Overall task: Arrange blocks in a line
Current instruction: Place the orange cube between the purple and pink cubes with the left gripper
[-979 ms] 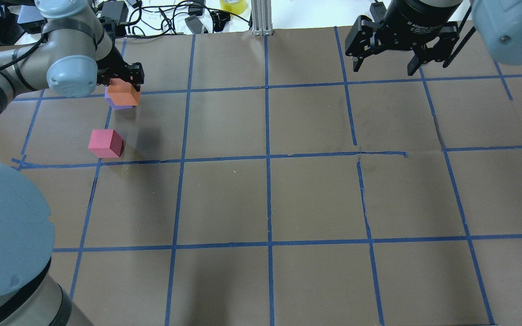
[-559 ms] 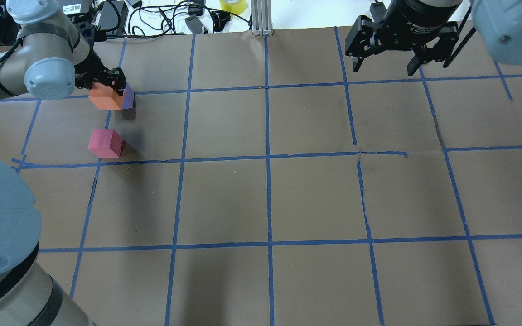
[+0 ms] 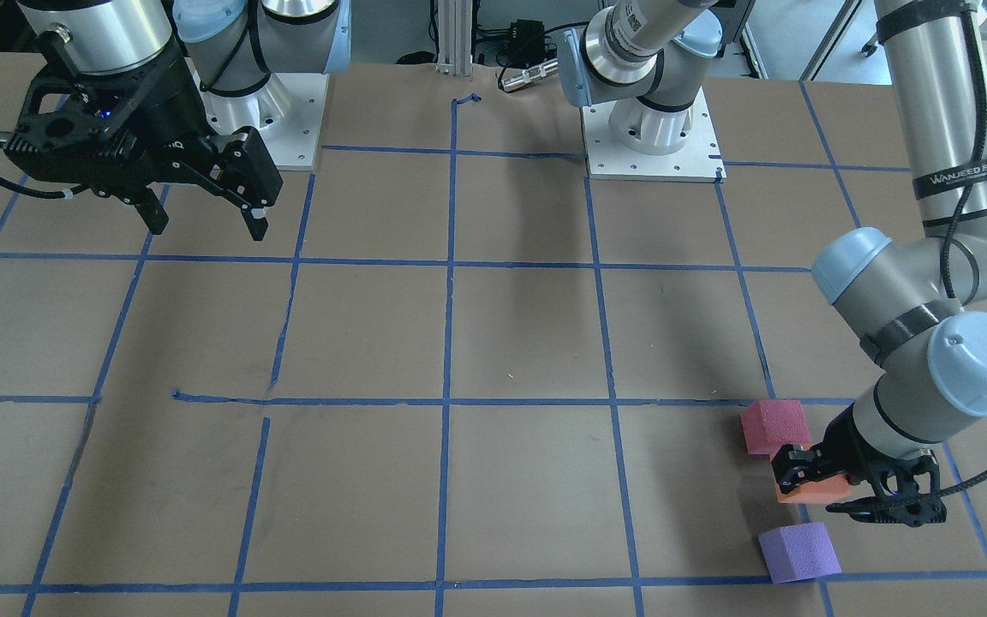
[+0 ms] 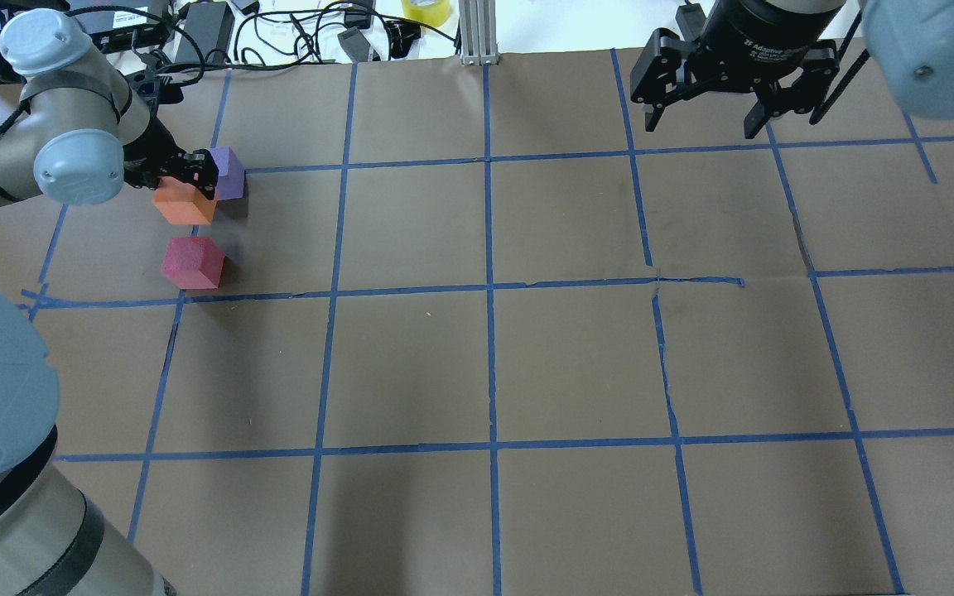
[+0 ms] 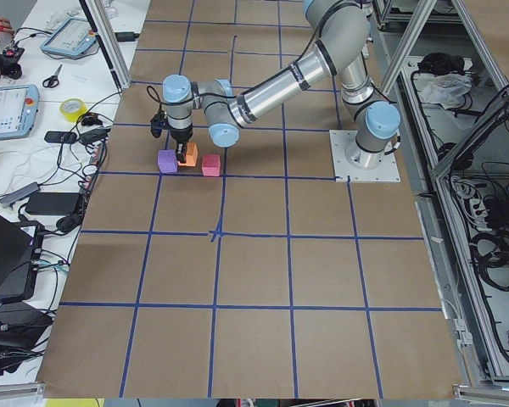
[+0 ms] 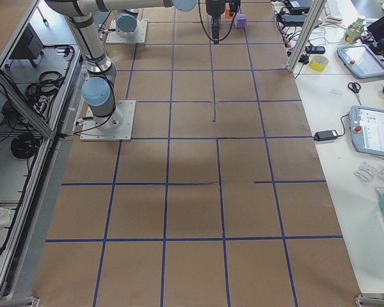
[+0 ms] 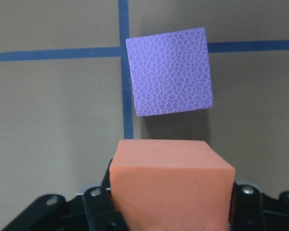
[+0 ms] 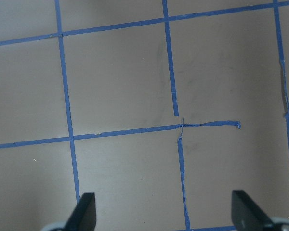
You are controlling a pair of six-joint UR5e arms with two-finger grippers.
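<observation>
My left gripper [image 4: 185, 184] is shut on the orange block [image 4: 183, 204] and holds it low over the table. The block sits between the purple block [image 4: 228, 172] and the pinkish-red block [image 4: 192, 262], both of which rest on the brown table. In the left wrist view the orange block [image 7: 171, 183] is between the fingers, with the purple block [image 7: 169, 71] just beyond it and apart from it. The front view shows the purple [image 3: 798, 553], orange [image 3: 810, 492] and pinkish-red [image 3: 773, 426] blocks roughly in a row. My right gripper [image 4: 713, 124] is open and empty, high over the far right.
Blue tape lines [image 4: 489, 285] form a grid on the brown table. Cables, power bricks and a yellow tape roll [image 4: 426, 10] lie beyond the far edge. An aluminium post [image 4: 477, 33] stands at the far middle.
My left gripper has carried the orange block from above the purple block leftward and toward the robot, into the gap between purple and pinkish-red. The right arm has not moved.
</observation>
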